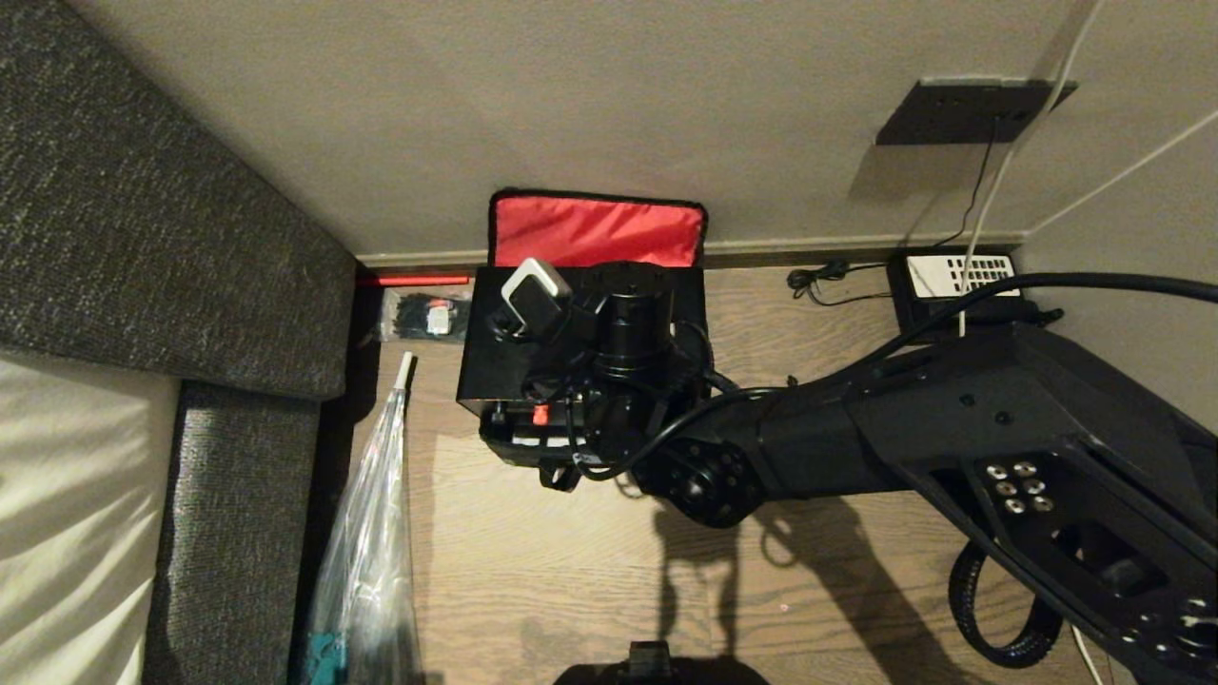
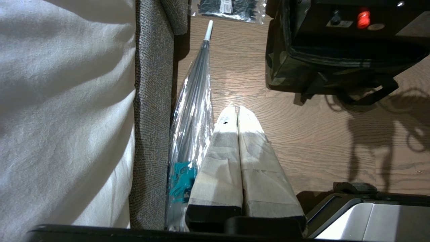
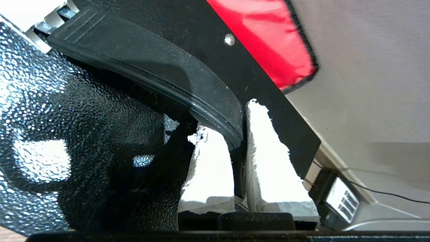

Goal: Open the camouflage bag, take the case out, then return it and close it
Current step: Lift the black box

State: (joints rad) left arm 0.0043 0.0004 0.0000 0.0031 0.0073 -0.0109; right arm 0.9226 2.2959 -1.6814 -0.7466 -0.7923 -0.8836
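Your right gripper point(image 3: 237, 134) pinches the case point(image 3: 84, 134) handle point(image 3: 151, 70) just above the camouflage bag point(image 2: 302, 67); that thin grip could slip sideways.

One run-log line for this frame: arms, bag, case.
right gripper: shut on black case handle | black rectangular case: over open camouflage bag, red-lined lid up | left gripper: shut, parked above floor

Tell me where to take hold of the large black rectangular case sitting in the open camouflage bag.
Grip the large black rectangular case by its curved black carry handle on top, coming from above. The handle arches clear of the pebbled lid, and the right tool is shut on it there.
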